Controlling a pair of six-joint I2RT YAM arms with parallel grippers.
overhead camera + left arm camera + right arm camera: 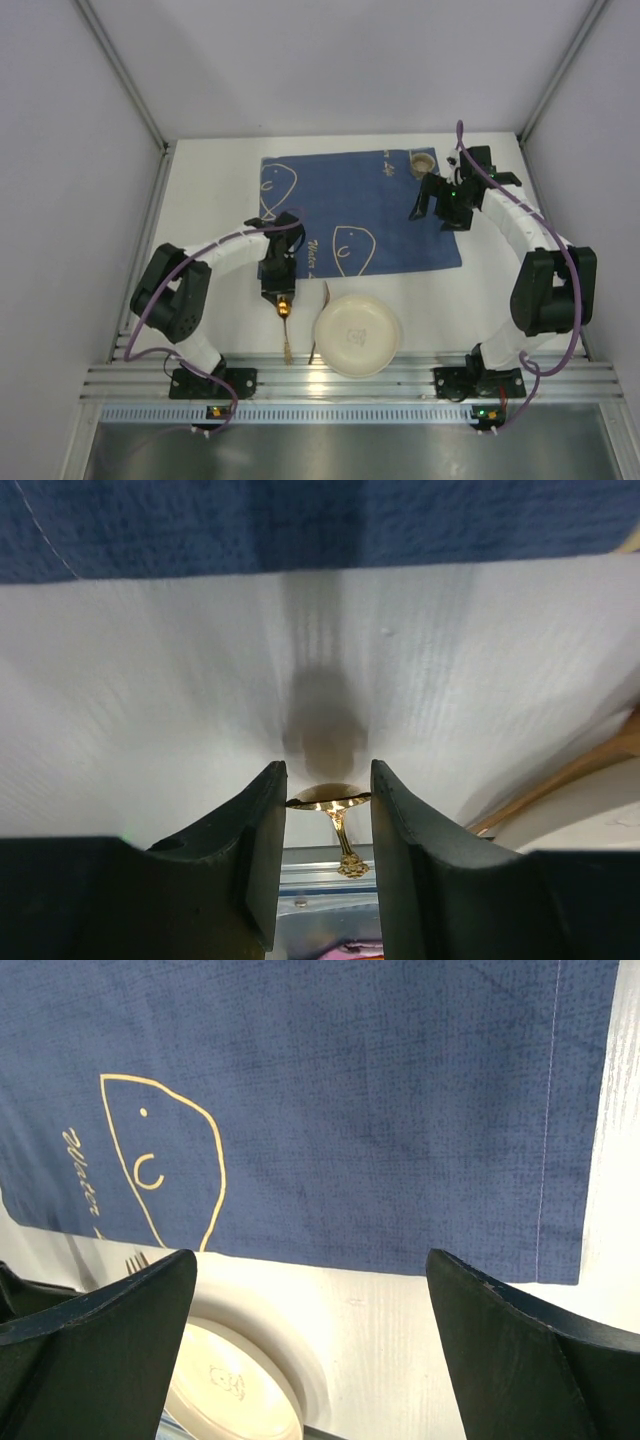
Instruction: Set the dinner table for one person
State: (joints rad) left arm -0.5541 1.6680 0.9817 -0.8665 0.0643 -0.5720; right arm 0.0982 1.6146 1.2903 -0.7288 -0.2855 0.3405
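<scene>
My left gripper is shut on the bowl of a gold spoon, just off the blue fish-print cloth's near-left corner. The spoon's handle points toward the rail. The dinner table is matte white. A cream plate sits near the front edge, off the cloth, and shows in the right wrist view. A small cup stands on the cloth's far right corner. My right gripper is open and empty above the cloth's right side.
A thin wooden-handled fork lies between the spoon and the plate; its tines show in the right wrist view. The ribbed aluminium rail runs along the front edge. White walls close in the left, right and back.
</scene>
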